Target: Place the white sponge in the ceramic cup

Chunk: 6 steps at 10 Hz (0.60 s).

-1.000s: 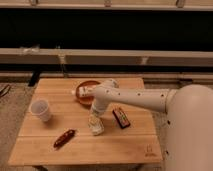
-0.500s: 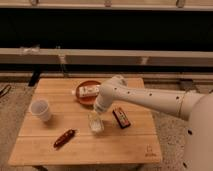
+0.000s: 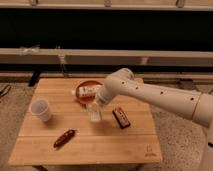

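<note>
The wooden table (image 3: 105, 145) has a few extras on it. A round orange-brown plate (image 3: 88, 82) sits near the back edge, middle-ish, with a white bottle with reddish marks lying across it. A dark rectangular bar (image 3: 121, 117) lies angled on the wood just right of the gripper (image 3: 94, 113), which hangs low in front of the plate. Toward the front left there's a small reddish-brown wrapped thing (image 3: 65, 137), also angled, well apart from the rest. There's a little logo (image 3: 149, 150) in the front right corner. Behind it all, a pale ledge (image 3: 60, 55) runs along a dark wall.
</note>
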Available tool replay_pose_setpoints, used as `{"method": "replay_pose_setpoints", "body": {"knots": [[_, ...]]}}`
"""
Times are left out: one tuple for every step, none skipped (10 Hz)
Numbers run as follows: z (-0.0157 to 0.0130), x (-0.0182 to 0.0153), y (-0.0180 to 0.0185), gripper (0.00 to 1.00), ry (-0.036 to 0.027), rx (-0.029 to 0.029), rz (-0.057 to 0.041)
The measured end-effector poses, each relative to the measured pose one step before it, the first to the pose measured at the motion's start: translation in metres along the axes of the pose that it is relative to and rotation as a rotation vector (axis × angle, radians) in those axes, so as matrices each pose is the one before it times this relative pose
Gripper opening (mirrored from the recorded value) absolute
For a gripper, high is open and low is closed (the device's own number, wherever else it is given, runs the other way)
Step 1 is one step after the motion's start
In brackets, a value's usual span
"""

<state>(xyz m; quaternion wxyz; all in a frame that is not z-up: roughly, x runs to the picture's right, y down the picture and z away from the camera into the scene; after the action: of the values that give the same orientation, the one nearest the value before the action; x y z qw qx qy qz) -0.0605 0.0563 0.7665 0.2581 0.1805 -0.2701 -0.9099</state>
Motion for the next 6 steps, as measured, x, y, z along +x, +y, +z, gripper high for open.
{"method": "replay_pose_setpoints", "body": {"knots": [[-0.00683, 0.01499, 0.01100, 0.00, 0.02971, -0.02491, -0.02153], [-0.00339, 0.02499, 0.01318, 0.00, 0.05781, -0.03455, -0.04483], [0.00352, 0.01553, 0.00522, 0.00, 0.04498, -0.01621, -0.03621], [0.00491, 0.01173, 0.00384, 0.00, 0.04174, -0.00942, -0.03004], [0.00580, 0.01040, 0.00429, 0.00, 0.05035, -0.00744, -0.03333], [0.00480, 0.01037, 0.00332, 0.00, 0.06116, 0.00022, -0.02369]]}}
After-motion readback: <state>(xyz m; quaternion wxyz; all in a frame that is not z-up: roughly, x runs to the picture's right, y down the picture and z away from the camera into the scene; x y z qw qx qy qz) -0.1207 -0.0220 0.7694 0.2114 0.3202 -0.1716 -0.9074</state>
